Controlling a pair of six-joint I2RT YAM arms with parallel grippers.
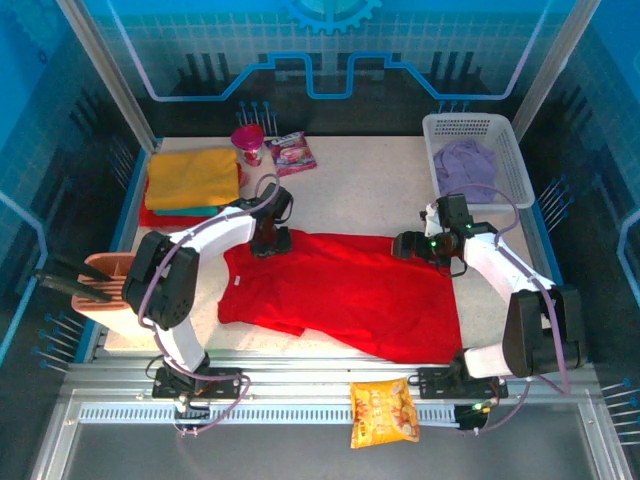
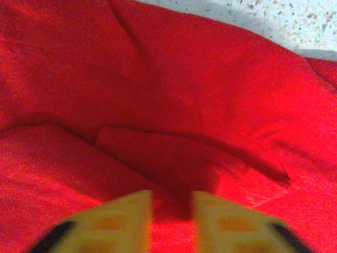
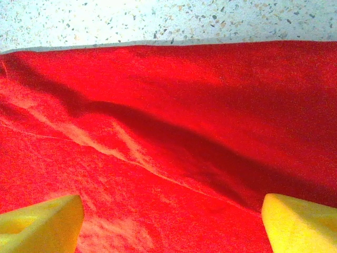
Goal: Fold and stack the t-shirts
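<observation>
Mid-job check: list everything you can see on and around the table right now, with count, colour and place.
red t-shirt: 1, bright red, spread at the table's centre
folded shirts: 1 stack, mustard yellow on top, teal and red edges beneath, far left corner
basket: 1, white lattice, far right corner
lilac shirt: 1, pale lilac, crumpled in the basket
cup: 1, dark pink, far edge, right of the stack
snack packet: 1, pink, right of the cup
snack bag: 1, orange-yellow, near rail between the arm bases
tub: 1, peach, left edge, dark handles sticking out
left gripper: yellow pads, partly open at a fold of the red t-shirt
right gripper: yellow pads, open over the red t-shirt
</observation>
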